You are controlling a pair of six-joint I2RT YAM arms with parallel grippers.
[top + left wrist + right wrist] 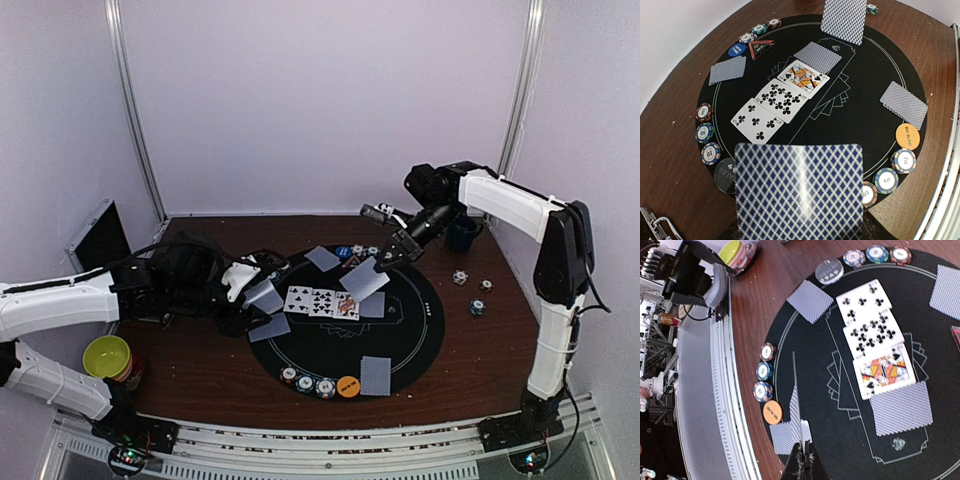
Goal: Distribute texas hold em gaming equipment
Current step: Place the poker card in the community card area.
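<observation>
Cards (320, 302) lie face up at the mat's (420, 340) centre, chips (305, 382) and orange button (348, 386) at its near edge; left gripper (250, 292) clamps a blue-backed card (799, 190) over the mat's left edge; right gripper (390, 255) pinches a second card (365, 281) above its far side.

Even light; glare streak on near card (799, 200); wrist edges warped.

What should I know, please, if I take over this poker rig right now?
Left gripper shut on a face-down card over the mat's left edge.
Right gripper shut on a second card over the far side.
Done: three face-up cards centred, fourth card face-down beside them; dealt cards and chip rows at three seats.
Left: likely place both held cards; loose chips lie off the mat, right side.
</observation>
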